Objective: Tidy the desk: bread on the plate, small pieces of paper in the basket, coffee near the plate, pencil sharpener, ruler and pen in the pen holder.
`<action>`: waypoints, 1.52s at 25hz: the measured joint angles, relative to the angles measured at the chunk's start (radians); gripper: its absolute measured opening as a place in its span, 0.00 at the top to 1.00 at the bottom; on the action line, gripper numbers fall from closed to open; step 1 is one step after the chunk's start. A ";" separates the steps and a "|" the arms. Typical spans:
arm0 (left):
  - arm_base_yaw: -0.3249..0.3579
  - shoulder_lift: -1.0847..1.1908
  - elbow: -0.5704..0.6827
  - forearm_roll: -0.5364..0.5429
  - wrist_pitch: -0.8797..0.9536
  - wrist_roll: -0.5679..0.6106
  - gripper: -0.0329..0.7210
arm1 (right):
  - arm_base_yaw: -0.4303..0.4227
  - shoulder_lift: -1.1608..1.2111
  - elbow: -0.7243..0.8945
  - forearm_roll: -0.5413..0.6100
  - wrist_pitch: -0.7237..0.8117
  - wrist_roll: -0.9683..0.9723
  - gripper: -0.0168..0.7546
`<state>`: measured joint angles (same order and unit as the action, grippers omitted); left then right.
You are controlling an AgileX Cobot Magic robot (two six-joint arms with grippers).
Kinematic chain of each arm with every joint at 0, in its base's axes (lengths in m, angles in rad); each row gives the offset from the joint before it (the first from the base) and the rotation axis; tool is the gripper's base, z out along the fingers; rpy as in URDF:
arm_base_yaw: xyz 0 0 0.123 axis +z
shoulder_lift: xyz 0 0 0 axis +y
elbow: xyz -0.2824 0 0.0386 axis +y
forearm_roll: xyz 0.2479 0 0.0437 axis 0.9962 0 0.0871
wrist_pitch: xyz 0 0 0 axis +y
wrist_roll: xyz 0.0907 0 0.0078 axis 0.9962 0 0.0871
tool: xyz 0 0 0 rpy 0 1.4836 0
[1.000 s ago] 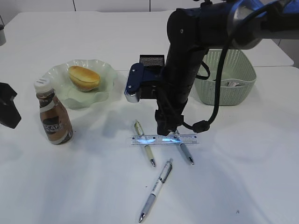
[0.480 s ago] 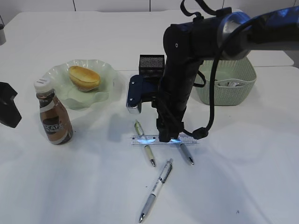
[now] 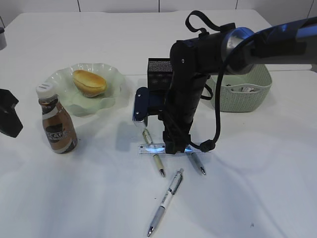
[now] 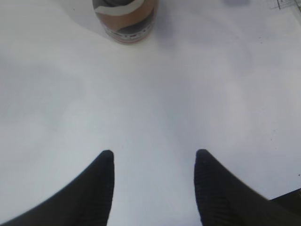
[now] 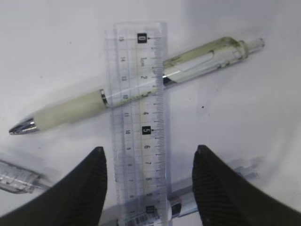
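The clear ruler [image 3: 153, 148] lies across two pens [image 3: 152, 157] [image 3: 196, 163] on the desk [image 3: 99, 188]. My right gripper [image 3: 176, 148] hangs just over it, open. In the right wrist view its fingers [image 5: 80, 188] straddle the ruler [image 5: 138, 117] without touching, and a pale green pen [image 5: 197, 59] lies beneath. A third pen [image 3: 166, 201] lies nearer the front. The bread [image 3: 89, 82] sits on the plate [image 3: 111, 79], with the coffee [image 3: 57, 124] beside it. My left gripper [image 4: 154, 155] is open and empty over bare desk, short of the coffee [image 4: 124, 19]. The pencil sharpener is out of view.
The black mesh pen holder [image 3: 159, 69] stands right behind the right arm. The green basket [image 3: 242, 94] sits at the back right with white bits inside. The left gripper [image 3: 7, 119] shows at the left edge.
The right arm has swung a little to the left and sunk closer over the ruler. The left gripper and all objects have stayed put.
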<state>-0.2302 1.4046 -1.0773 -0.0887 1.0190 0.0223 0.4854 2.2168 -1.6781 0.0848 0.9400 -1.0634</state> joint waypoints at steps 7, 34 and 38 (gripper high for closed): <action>0.000 0.000 0.029 0.000 -0.022 0.000 0.45 | 0.000 0.022 -0.002 0.012 -0.011 -0.005 0.39; 0.000 0.000 0.029 0.000 -0.036 0.000 0.50 | 0.000 0.052 -0.002 0.050 -0.037 -0.007 0.39; 0.000 0.000 0.029 0.000 -0.037 0.000 0.50 | 0.000 0.053 -0.004 0.054 -0.037 -0.007 0.39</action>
<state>-0.2302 1.4046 -1.0482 -0.0887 0.9819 0.0223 0.4854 2.2696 -1.6825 0.1384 0.9026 -1.0701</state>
